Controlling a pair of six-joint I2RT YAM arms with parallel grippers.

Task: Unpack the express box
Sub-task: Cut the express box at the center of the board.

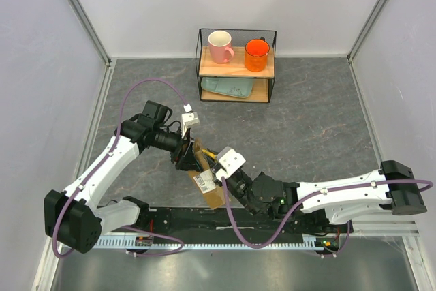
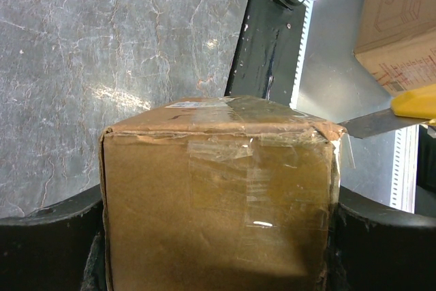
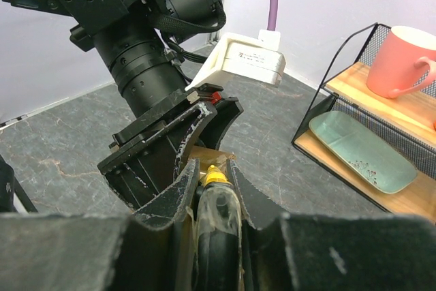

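The express box (image 1: 206, 180), brown cardboard with clear tape and a small white label, is held off the table near its front edge. In the left wrist view the box (image 2: 218, 195) fills the gap between the black fingers (image 2: 48, 244), so my left gripper (image 2: 218, 240) is shut on it. My right gripper (image 3: 216, 202) is shut on a yellow utility knife (image 3: 216, 180). Its grey blade (image 2: 371, 124) touches the taped upper right corner of the box. From above, the right gripper (image 1: 223, 168) sits just right of the left gripper (image 1: 187, 158).
A black wire shelf (image 1: 237, 31) stands at the back of the table, with a pink mug (image 1: 220, 47) and an orange mug (image 1: 257, 55) on top and a pale green tray (image 1: 228, 87) below. Another cardboard box (image 2: 402, 25) lies beyond the arm bases.
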